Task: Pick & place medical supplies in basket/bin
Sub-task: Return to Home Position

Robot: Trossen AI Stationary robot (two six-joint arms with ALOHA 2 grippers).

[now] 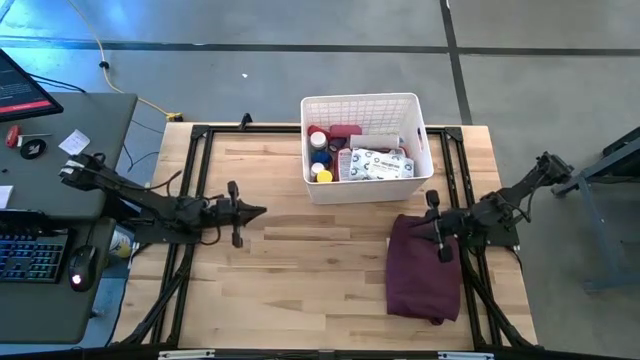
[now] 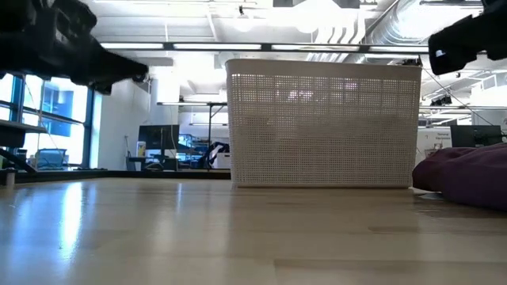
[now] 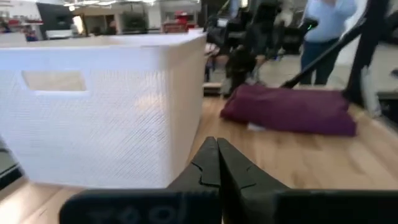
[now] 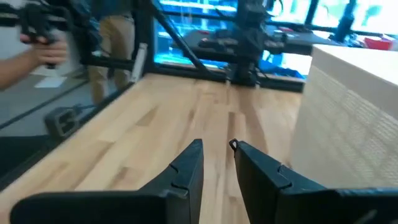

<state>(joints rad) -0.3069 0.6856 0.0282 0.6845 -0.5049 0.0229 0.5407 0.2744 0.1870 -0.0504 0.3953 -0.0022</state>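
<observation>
The white lattice basket [image 1: 360,99] stands at the far middle of the table. The medical supplies lie in it: a grey-white packet [image 1: 381,163], small bottles [image 1: 320,152] and a red item [image 1: 345,131]. My left gripper [image 1: 262,210] hangs shut over the table's left half, level, pointing toward the right edge; its wrist view shows its shut tips [image 3: 217,149] before the basket's wall [image 3: 99,106]. My right gripper [image 4: 217,149] is open with nothing between its fingers. It hangs level over the table's right side [image 1: 415,224], above the maroon cloth, pointing left.
A maroon cloth [image 1: 424,270] lies bunched on the table's right side, near the basket's right corner. Bare wood stretches across the middle and near the front edge. A desk with a keyboard [image 1: 30,255] stands left of the table. A person [image 3: 329,25] stands beyond the table's right side.
</observation>
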